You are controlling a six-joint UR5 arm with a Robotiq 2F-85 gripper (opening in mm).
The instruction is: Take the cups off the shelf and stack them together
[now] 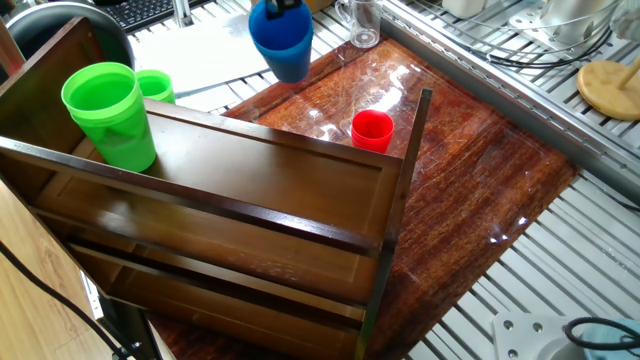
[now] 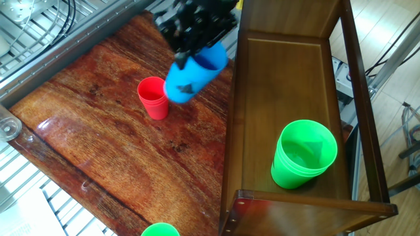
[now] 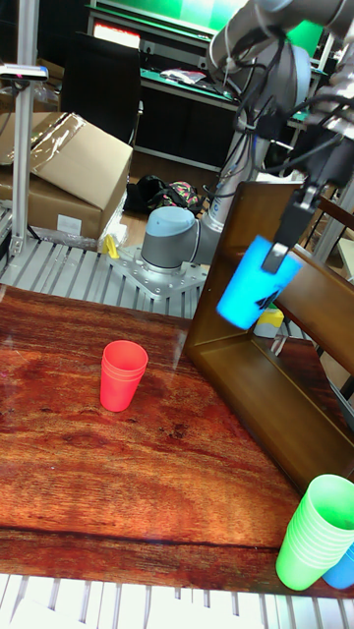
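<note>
My gripper (image 2: 199,44) is shut on the rim of the blue cup (image 2: 190,77), which has a black mark on its side. It hangs tilted in the air over the tabletop, clear of the shelf (image 2: 289,98) and just right of the red cup (image 2: 153,98). The red cup (image 1: 372,131) stands upright on the tabletop. A tall bright green cup (image 1: 110,115) stands upright on the shelf's top board (image 1: 260,175). In the tall fixed view the blue cup (image 3: 251,283) hangs from the gripper (image 3: 273,254) in front of the shelf (image 3: 261,393), up and right of the red cup (image 3: 122,375).
A smaller green cup (image 1: 155,87) stands on the glossy reddish tabletop (image 1: 480,170) beside the shelf's far end. A glass mug (image 1: 362,22) stands past the table's back edge. Metal grating surrounds the tabletop. The robot base (image 3: 167,241) sits behind the table.
</note>
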